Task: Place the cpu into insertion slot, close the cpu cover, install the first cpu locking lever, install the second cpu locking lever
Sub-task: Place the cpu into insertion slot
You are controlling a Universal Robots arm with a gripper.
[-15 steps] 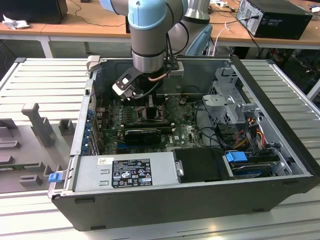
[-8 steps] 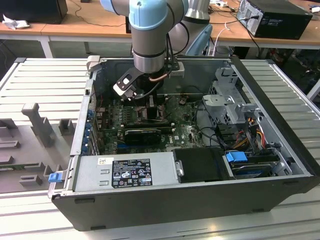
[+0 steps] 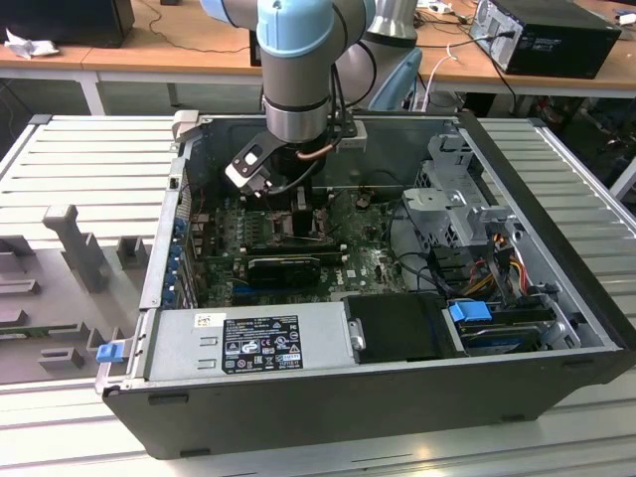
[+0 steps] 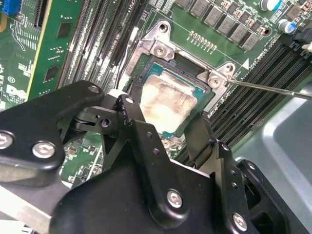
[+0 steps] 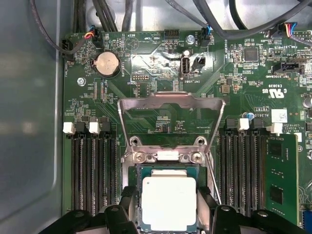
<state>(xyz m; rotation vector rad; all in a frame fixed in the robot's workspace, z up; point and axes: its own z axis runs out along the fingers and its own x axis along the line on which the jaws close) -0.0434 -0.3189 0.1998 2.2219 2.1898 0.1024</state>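
Observation:
The cpu (image 5: 168,202) (image 4: 168,100), a pale tan-grey square on a green edge, lies flat in the insertion slot (image 5: 138,170) on the green motherboard. My gripper (image 5: 167,201) (image 4: 165,122) reaches down over it inside the case (image 3: 298,211). Its black fingers (image 5: 127,197) hover just above two opposite sides of the chip, open around it. The cpu cover (image 5: 170,101), a silver frame with a large opening, stands swung up and back on its hinge beyond the socket. A thin wire locking lever (image 4: 273,88) (image 5: 212,175) sticks out free beside the socket.
Black memory slots (image 5: 92,165) flank the socket on both sides, with a green memory stick (image 5: 282,170) in one. A coin cell (image 5: 107,64) and cables (image 5: 48,34) lie beyond the cover. The power supply (image 3: 258,343) and drive cage (image 3: 457,199) bound the board.

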